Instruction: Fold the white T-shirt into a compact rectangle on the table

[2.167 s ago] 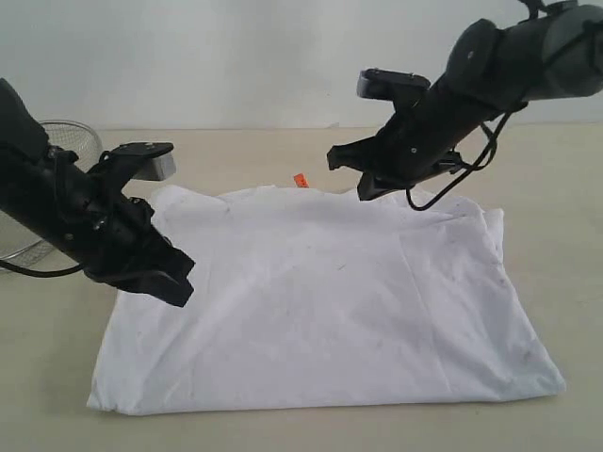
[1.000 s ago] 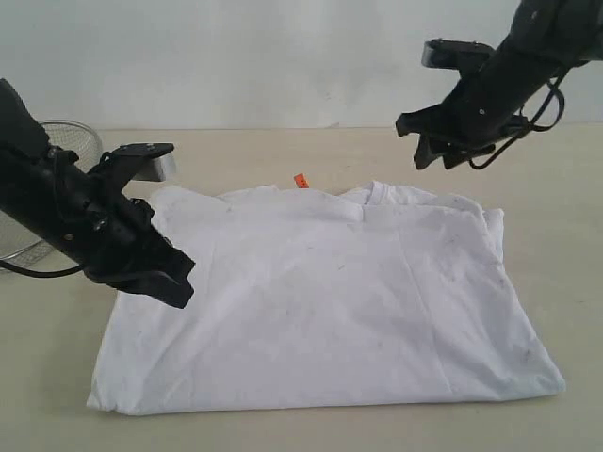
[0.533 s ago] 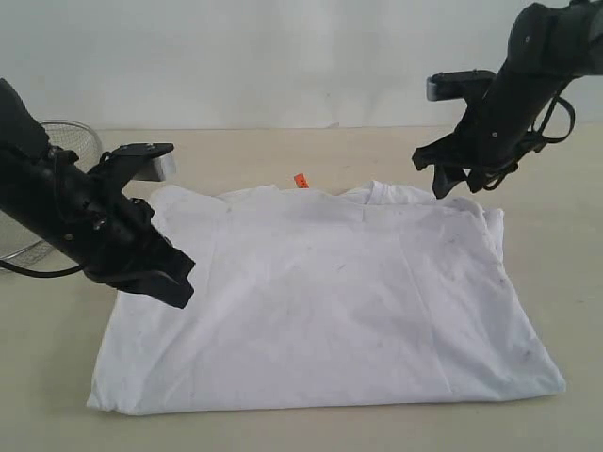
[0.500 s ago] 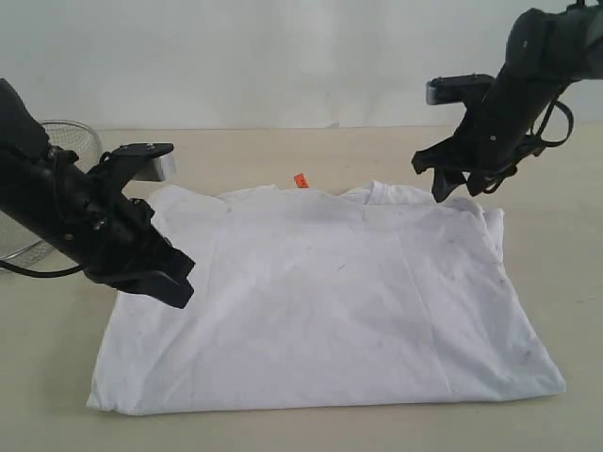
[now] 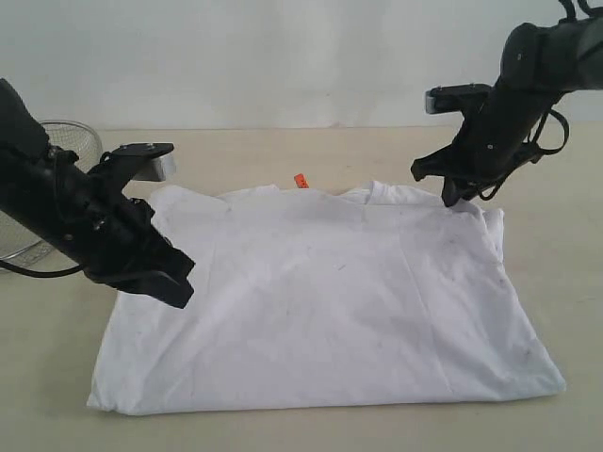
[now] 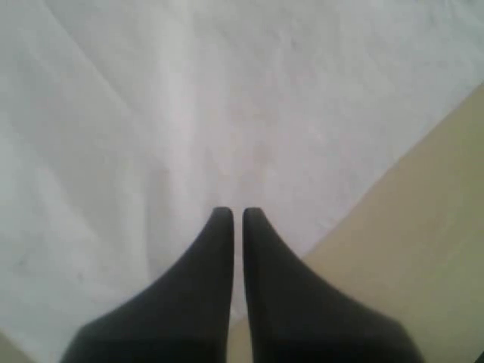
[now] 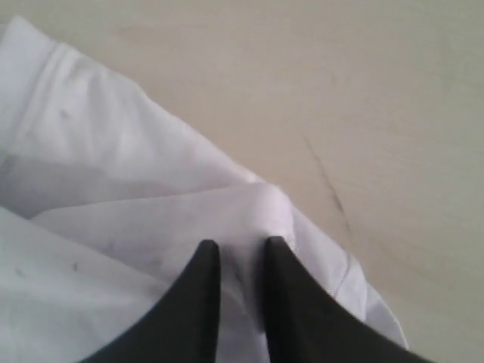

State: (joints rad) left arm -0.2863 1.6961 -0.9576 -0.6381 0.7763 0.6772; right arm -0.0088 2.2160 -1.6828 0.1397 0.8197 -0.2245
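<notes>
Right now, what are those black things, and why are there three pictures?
Those are a robot's left arm and right arm. Each ends in a gripper, a claw with two fingers. The big picture comes from a camera standing off the arms. The other two come from cameras on the wrists, looking along the fingers. A white T-shirt with an orange neck tag lies on the beige table. A wire mesh bowl sits at the left. The left gripper is shut and empty, over the shirt. The right gripper pinches a fold at the shirt's far right corner.
</notes>
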